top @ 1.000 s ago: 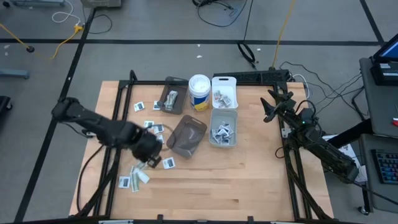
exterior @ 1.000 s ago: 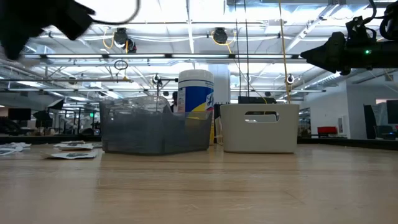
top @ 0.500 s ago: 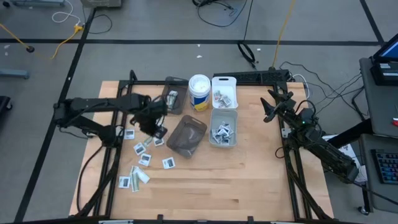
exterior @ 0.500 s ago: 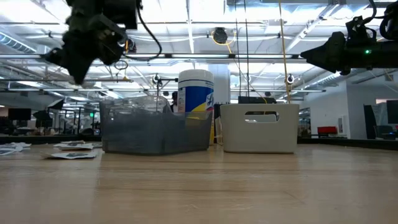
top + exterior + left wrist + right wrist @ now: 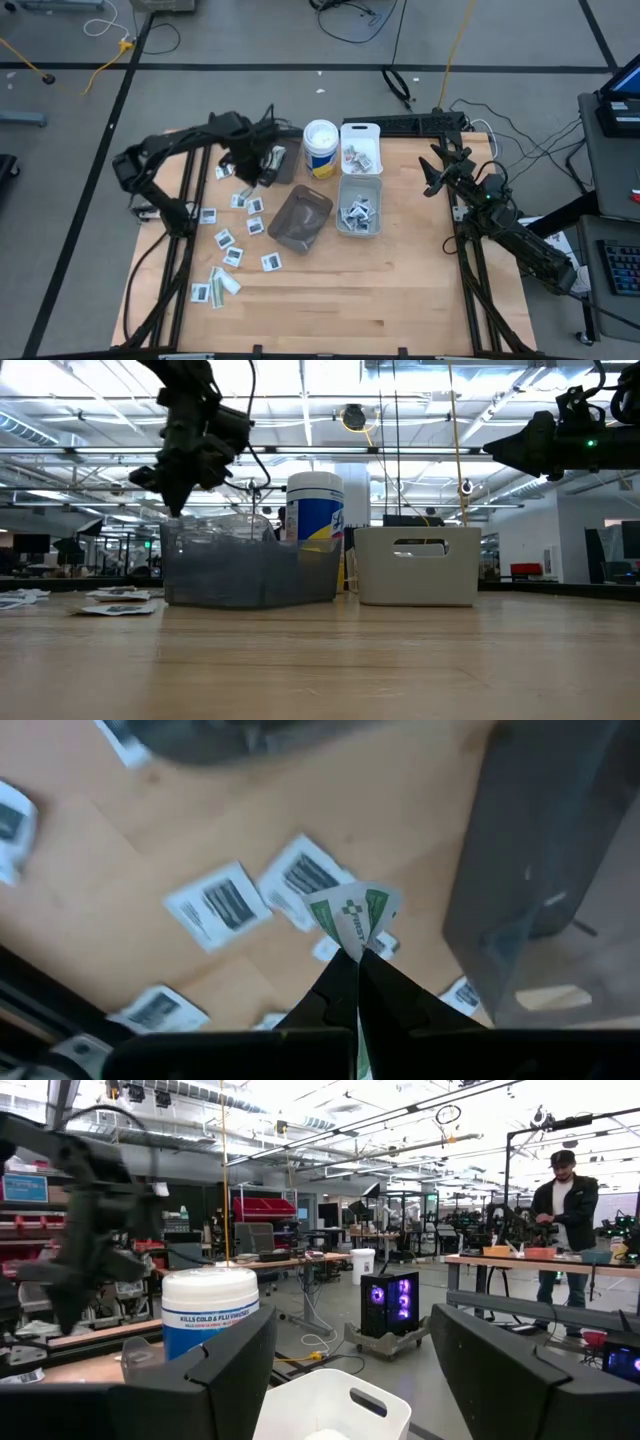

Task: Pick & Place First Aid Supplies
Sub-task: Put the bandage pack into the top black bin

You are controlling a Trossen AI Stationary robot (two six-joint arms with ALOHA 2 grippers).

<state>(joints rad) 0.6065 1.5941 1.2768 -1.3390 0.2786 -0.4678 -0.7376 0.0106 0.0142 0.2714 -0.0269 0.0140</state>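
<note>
Several first aid supplies (image 5: 232, 240), white square packets and pale green strips, lie flat on the left half of the wooden table (image 5: 400, 290). My left gripper (image 5: 262, 170) hangs beside the far smoky bin (image 5: 276, 160), shut on a green-and-white strip packet (image 5: 352, 915). In the low view that gripper (image 5: 180, 500) is above the smoky bin (image 5: 250, 568). My right gripper (image 5: 432, 172) waits open at the table's right side with nothing between its fingers. My left gripper pinches one end of the green-and-white packet (image 5: 356, 944) between its two fingertips (image 5: 340, 975). The fingers point steeply down from above. The packet sticks out past the fingertips, bent along its middle, lifted clear of the table and the packets below.
A second smoky bin (image 5: 300, 218) sits askew at mid-table. A white canister with a blue label (image 5: 320, 148), a white bin (image 5: 360, 146) and a clear bin (image 5: 360, 205) holding packets stand at the back. A person (image 5: 565, 1200) stands far off in the room.
My left gripper has swung from the loose packets near the table's left front toward the far edge and a little right, staying shut on the packet. It now hangs by the far smoky bin. The packet has travelled with it, clear of the table.
</note>
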